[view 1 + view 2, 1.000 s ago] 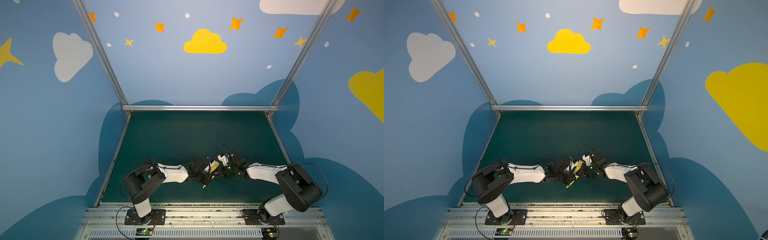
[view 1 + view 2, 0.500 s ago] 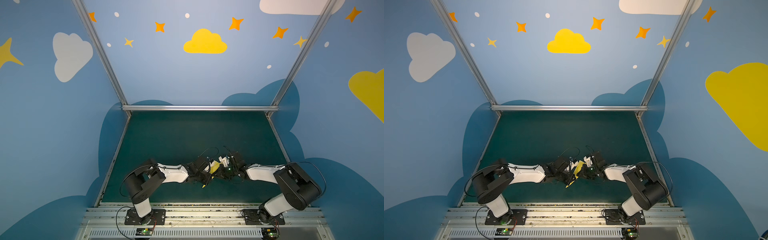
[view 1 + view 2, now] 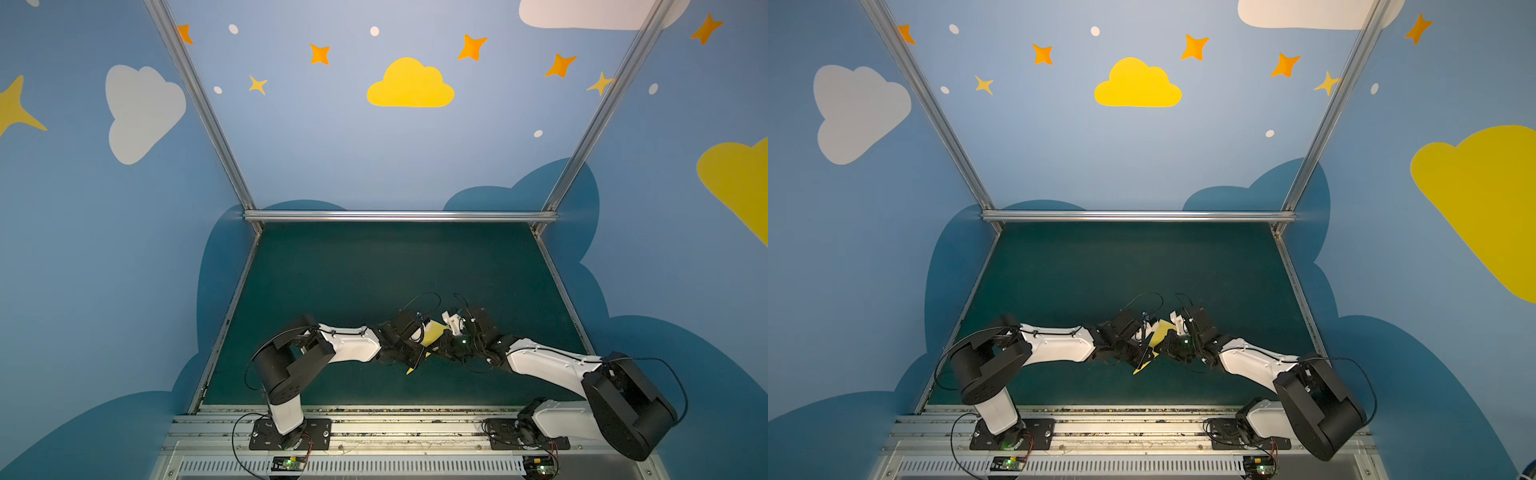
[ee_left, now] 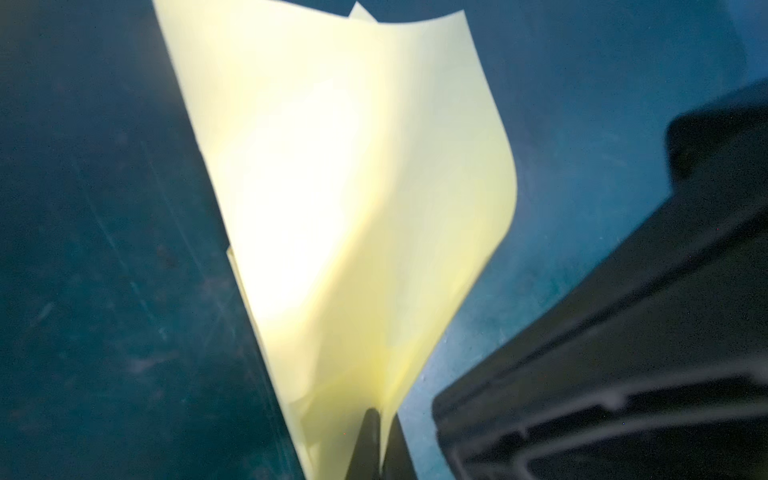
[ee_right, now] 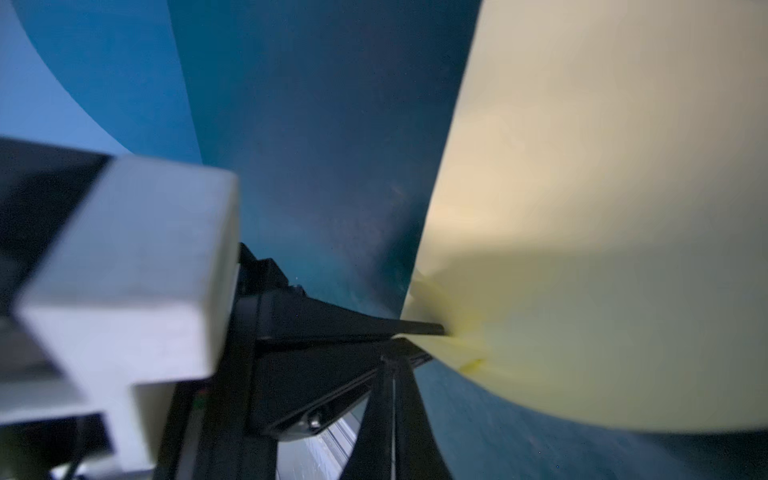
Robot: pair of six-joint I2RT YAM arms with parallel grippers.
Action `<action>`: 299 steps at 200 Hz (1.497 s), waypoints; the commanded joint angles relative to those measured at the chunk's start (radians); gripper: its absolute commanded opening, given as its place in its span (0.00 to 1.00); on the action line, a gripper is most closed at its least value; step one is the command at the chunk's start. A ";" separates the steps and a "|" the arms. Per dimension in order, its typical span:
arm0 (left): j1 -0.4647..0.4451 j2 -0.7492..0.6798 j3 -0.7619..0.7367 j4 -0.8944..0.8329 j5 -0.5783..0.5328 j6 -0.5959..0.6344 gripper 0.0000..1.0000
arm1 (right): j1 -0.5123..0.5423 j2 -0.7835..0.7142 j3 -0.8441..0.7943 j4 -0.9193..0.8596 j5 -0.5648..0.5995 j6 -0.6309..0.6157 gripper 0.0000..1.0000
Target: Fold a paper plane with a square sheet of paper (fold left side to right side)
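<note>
The paper plane point(image 3: 432, 332) point(image 3: 1161, 332) is a pale yellow folded dart held off the green mat near the front middle in both top views, with one pointed end point(image 3: 411, 371) towards the front. In the left wrist view its layered wings point(image 4: 353, 199) fan out from my left gripper point(image 4: 380, 419), which is shut on the fold. In the right wrist view the left gripper's fingers point(image 5: 415, 328) pinch the paper point(image 5: 602, 228). My right gripper point(image 5: 390, 365) is shut, its tips just beside the paper's edge; I see no paper between them.
Both arms reach in low over the green mat point(image 3: 395, 266) and meet at its front middle point(image 3: 434, 353). Blue painted walls and aluminium posts point(image 3: 399, 216) close in the back and sides. A metal rail point(image 3: 374, 432) carries the arm bases at the front.
The right arm's elbow has swung outward to the right. The paper plane stays held between the two grippers in almost the same place.
</note>
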State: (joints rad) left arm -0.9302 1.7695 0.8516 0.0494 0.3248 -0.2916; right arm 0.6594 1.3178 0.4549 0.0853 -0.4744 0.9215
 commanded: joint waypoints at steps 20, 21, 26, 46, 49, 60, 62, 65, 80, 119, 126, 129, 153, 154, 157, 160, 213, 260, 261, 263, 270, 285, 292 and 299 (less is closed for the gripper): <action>0.001 0.051 0.002 -0.065 -0.026 0.025 0.03 | 0.010 0.010 -0.009 -0.006 0.048 0.022 0.00; 0.000 0.052 0.002 -0.065 -0.026 0.025 0.03 | 0.009 0.012 -0.009 -0.006 0.047 0.022 0.00; 0.000 0.053 0.002 -0.066 -0.027 0.026 0.03 | 0.011 0.015 -0.005 -0.004 0.050 0.022 0.00; -0.001 0.059 0.006 -0.071 -0.027 0.028 0.03 | 0.011 0.030 0.007 0.000 0.058 0.022 0.00; -0.002 0.059 0.006 -0.071 -0.027 0.029 0.03 | 0.010 0.034 0.009 0.001 0.060 0.021 0.00; -0.002 0.061 0.009 -0.074 -0.028 0.029 0.03 | 0.009 0.046 0.017 0.002 0.063 0.019 0.00; -0.003 0.062 0.009 -0.074 -0.028 0.029 0.03 | 0.009 0.048 0.018 0.003 0.063 0.020 0.00; -0.004 0.061 0.010 -0.075 -0.031 0.029 0.03 | 0.009 0.053 0.021 0.006 0.065 0.020 0.00; -0.003 0.066 0.012 -0.078 -0.029 0.033 0.03 | 0.009 0.071 0.028 0.023 0.070 0.023 0.00; -0.007 0.068 0.010 -0.080 -0.030 0.036 0.03 | 0.010 0.122 0.049 0.051 0.067 0.028 0.00; -0.007 0.067 0.010 -0.079 -0.029 0.037 0.03 | 0.009 0.131 0.049 0.053 0.072 0.027 0.00; -0.006 0.067 0.010 -0.079 -0.030 0.036 0.03 | 0.009 0.134 0.048 0.055 0.073 0.027 0.00; -0.007 0.066 0.009 -0.074 -0.025 0.037 0.03 | 0.009 0.164 0.043 0.068 0.087 0.027 0.00; -0.006 0.067 0.007 -0.073 -0.025 0.036 0.03 | 0.009 0.165 0.042 0.069 0.086 0.027 0.00; -0.007 0.066 0.007 -0.073 -0.028 0.036 0.03 | 0.009 0.169 0.042 0.070 0.086 0.027 0.00; -0.005 0.065 0.006 -0.072 -0.026 0.037 0.03 | 0.009 0.174 0.041 0.071 0.087 0.028 0.00; -0.006 0.039 0.000 -0.067 -0.021 0.028 0.05 | 0.009 0.204 0.008 0.090 0.098 0.046 0.00; 0.020 -0.057 -0.011 -0.079 -0.028 -0.013 0.39 | 0.009 0.202 -0.015 0.082 0.116 0.054 0.00; 0.021 -0.060 -0.012 -0.079 -0.031 -0.015 0.39 | 0.009 0.201 -0.015 0.082 0.117 0.053 0.00; 0.022 -0.064 -0.014 -0.077 -0.030 -0.018 0.40 | 0.009 0.202 -0.017 0.082 0.117 0.054 0.00; 0.028 -0.083 -0.021 -0.073 -0.025 -0.026 0.41 | 0.009 0.202 -0.020 0.082 0.117 0.055 0.00; 0.042 -0.112 -0.039 -0.063 -0.003 -0.048 0.42 | 0.009 0.201 -0.024 0.085 0.118 0.058 0.00; 0.047 -0.123 -0.050 -0.056 0.008 -0.055 0.40 | 0.009 0.197 -0.027 0.084 0.118 0.060 0.00; 0.050 -0.134 -0.058 -0.053 0.012 -0.060 0.38 | 0.009 0.194 -0.027 0.082 0.120 0.059 0.00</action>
State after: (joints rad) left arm -0.8963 1.6855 0.8215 0.0074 0.3256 -0.3202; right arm 0.6651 1.4979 0.4610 0.2188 -0.4099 0.9722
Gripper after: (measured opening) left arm 0.402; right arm 0.047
